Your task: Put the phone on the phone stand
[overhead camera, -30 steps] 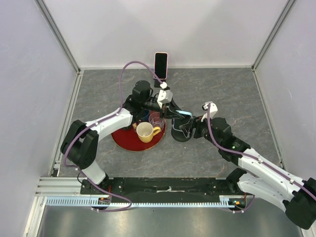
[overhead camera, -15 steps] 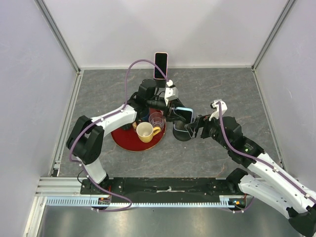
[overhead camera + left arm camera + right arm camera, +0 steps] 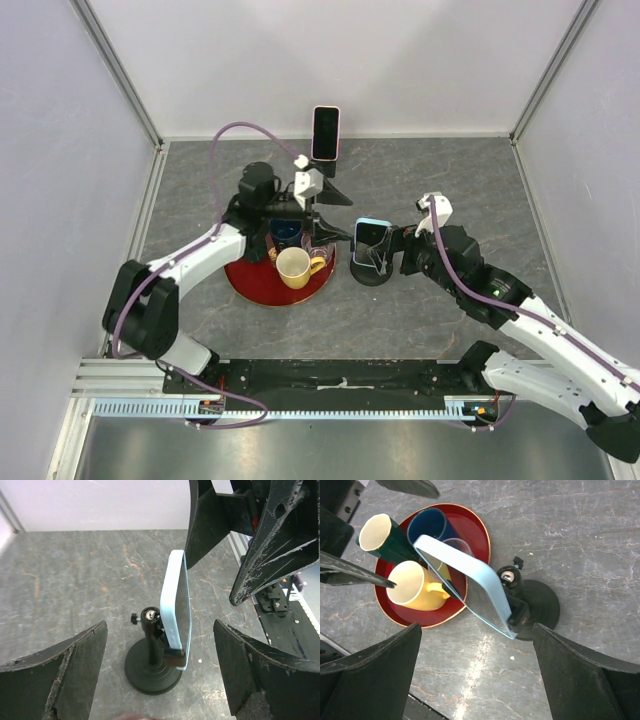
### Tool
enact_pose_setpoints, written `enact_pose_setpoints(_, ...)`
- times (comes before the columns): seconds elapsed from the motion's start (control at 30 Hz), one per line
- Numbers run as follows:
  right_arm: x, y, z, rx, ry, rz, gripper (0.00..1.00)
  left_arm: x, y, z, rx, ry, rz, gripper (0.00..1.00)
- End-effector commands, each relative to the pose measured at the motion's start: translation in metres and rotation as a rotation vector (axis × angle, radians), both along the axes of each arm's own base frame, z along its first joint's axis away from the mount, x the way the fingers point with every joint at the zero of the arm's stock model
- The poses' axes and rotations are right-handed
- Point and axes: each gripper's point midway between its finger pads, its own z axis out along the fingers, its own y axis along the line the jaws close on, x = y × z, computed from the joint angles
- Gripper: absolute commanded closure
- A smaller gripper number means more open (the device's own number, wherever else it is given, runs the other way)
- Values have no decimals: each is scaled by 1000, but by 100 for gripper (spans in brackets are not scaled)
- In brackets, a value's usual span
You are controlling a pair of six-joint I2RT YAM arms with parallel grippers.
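The phone point(image 3: 371, 240) in its light-blue case stood upright in the clip of the black stand point(image 3: 372, 274), near the middle of the desk point(image 3: 450, 180). My left gripper point(image 3: 160, 622) was spread wide, one finger to either side of the stand and apart from it, gripping nothing. My right gripper point(image 3: 477, 626) faced it from the other side, also spread wide and holding nothing, with the phone in front of its gap and touching neither finger. Walls closed the desk in on the left, the back and the right. Bare grey desk lay behind the stand and to its right, while the left side was crowded: the rim of a red tray point(image 3: 250, 283) lay just beside the stand's round base. On the tray sat a yellow mug point(image 3: 293, 266) showing a bare pale inside, a blue cup point(image 3: 288, 231), a clear glass point(image 3: 318, 243) nearest the stand, and a dark green cup point(image 3: 382, 537) with a pale inside; I could not tell whether the blue cup or the glass held anything. A second phone point(image 3: 326, 131) in a pink case stood upright near the back wall.
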Motion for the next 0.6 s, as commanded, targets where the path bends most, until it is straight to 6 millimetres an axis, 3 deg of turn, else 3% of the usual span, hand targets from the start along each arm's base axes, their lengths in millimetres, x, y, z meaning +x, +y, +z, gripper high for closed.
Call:
enact_pose_setpoints(0.0, 9, 1, 27, 31, -2, -144, 2, -3, 31, 42, -116, -76, 75, 8)
enact_pose_setpoints(0.03, 7, 1, 21, 43, 51, -183, 2, 1, 36, 45, -123, -86, 103, 9)
enact_pose_setpoints(0.07, 9, 2, 31, 65, 55, -214, 2, 11, 41, 49, -134, -94, 176, 9)
enact_pose_setpoints(0.13, 10, 1, 20, 36, 116, -300, 2, 15, 49, 53, -146, -109, 245, 10)
enact_pose_setpoints(0.17, 11, 2, 30, 52, 118, -330, 2, 26, 55, 56, -158, -117, 317, 10)
enact_pose_setpoints(0.2, 9, 4, 18, -7, 155, -345, 2, 30, 58, 54, -160, -114, 364, 11)
enact_pose_setpoints(0.27, 12, 9, 29, 4, 140, -390, 2, 42, 69, 62, -185, -138, 469, 12)
enact_pose_setpoints(0.33, 9, 19, 26, -15, 145, -396, 2, 47, 76, 60, -185, -145, 529, 12)
enact_pose_setpoints(0.37, 13, 16, 38, 39, 124, -470, 2, 51, 81, 62, -188, -146, 565, 12)
enact_pose_setpoints(0.4, 9, 14, 32, -9, 133, -488, 2, 54, 84, 60, -170, -161, 585, 12)
enact_pose_setpoints(0.57, 14, 23, 42, -12, 99, -552, 2, 66, 95, 54, -145, -169, 667, 12)
